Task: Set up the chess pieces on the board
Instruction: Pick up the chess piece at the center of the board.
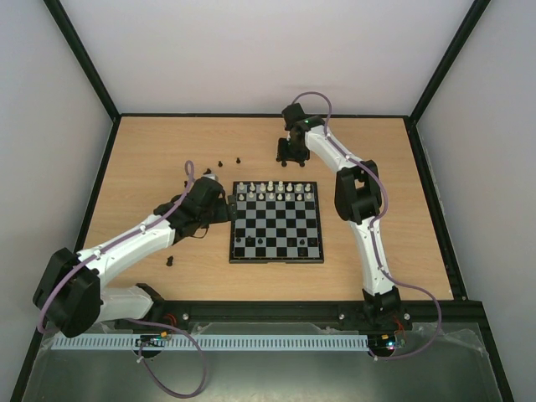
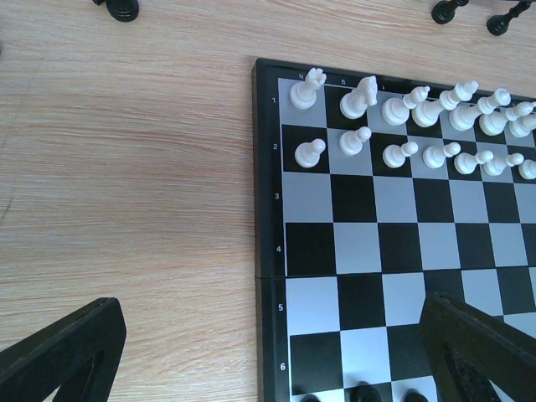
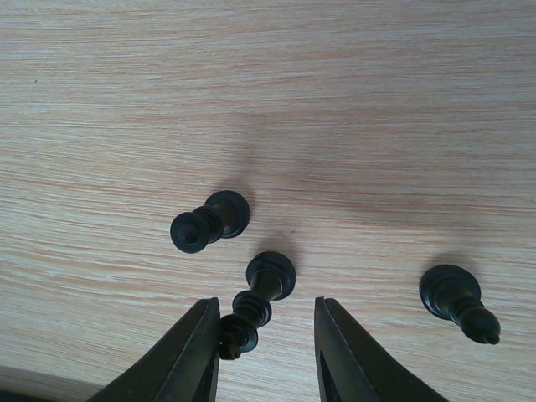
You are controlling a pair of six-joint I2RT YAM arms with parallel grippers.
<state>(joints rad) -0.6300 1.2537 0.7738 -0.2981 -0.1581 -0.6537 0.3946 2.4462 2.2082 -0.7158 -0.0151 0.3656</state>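
The board [image 1: 234, 251] lies mid-table with white pieces [image 1: 276, 191] filling its far two rows and a few black chess pieces [image 1: 261, 241] on a near row. Beyond the board, my right gripper [image 3: 268, 343] is open and straddles a tall black piece [image 3: 261, 300] standing on the wood. Its left finger [image 3: 194, 356] touches the piece's top, while the right finger [image 3: 352, 356] is apart from it. Two other black pieces [image 3: 209, 222] [image 3: 456, 297] stand nearby. My left gripper [image 2: 272, 360] hangs wide open and holds nothing over the board's [image 2: 270, 209] left border.
Loose black pieces [image 1: 220, 162] stand on the wood behind the board's left corner, and one [image 1: 170, 261] sits near my left arm. In the left wrist view, black pieces [image 2: 123, 8] [image 2: 444, 10] line the top edge. Black frame rails bound the table.
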